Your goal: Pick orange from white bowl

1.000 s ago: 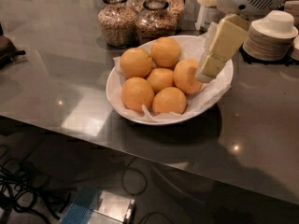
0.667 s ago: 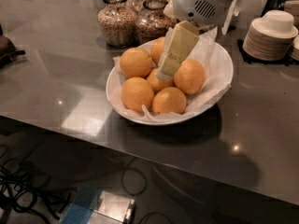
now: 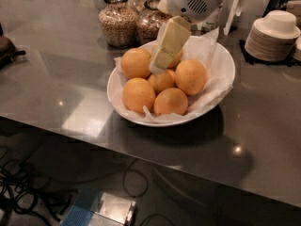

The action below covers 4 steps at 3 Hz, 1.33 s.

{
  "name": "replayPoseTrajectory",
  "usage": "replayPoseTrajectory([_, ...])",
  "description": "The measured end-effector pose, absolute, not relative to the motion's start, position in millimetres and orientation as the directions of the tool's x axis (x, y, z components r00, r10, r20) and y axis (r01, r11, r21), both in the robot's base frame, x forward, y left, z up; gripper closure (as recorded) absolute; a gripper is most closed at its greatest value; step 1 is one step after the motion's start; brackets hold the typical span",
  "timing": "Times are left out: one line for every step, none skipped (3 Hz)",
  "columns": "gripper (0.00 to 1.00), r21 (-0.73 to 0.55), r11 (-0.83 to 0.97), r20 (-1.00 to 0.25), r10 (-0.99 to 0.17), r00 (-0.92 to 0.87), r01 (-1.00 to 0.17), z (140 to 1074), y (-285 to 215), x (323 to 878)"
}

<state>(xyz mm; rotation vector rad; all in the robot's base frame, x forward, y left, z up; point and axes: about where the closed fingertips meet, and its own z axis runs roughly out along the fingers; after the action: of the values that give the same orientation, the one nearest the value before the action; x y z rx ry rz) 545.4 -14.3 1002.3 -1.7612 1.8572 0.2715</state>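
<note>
The white bowl (image 3: 226, 64), lined with crinkled white paper, sits on the grey metal table and holds several oranges. One orange (image 3: 136, 62) is at the back left, one (image 3: 138, 94) at the front left, one (image 3: 171, 101) at the front, one (image 3: 190, 76) at the right and one (image 3: 162, 80) in the middle. Another orange is mostly hidden behind the gripper. My gripper (image 3: 158, 68), cream-coloured under a white housing, reaches down from the top right. Its tip is over the middle of the pile, between the back-left and middle oranges.
Two glass jars of grains (image 3: 118, 22) (image 3: 151, 23) stand just behind the bowl. A stack of small pale dishes (image 3: 273, 37) is at the back right. A dark object (image 3: 7, 47) lies at the left edge. Cables and a box (image 3: 101, 208) are on the floor below the table's front edge.
My gripper has swung from the bowl's right side leftward across the oranges to the middle of the pile. The oranges and bowl have not moved.
</note>
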Motion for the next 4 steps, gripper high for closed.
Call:
replayPoseTrajectory([0.0,-0.222,0.081,-0.546,-0.836,0.055,-0.972,997.6,9.6,574.2])
replayPoseTrajectory([0.0,-0.198,0.056,-0.561,-0.825,0.066,-0.979,985.1,23.9,590.9])
replayPoseTrajectory([0.19,-0.172,0.06,-0.564,-0.824,0.048,-0.983,970.6,24.3,595.9])
replayPoseTrajectory([0.37,-0.144,0.095,-0.56,-0.829,0.002,-0.985,956.3,14.6,599.8])
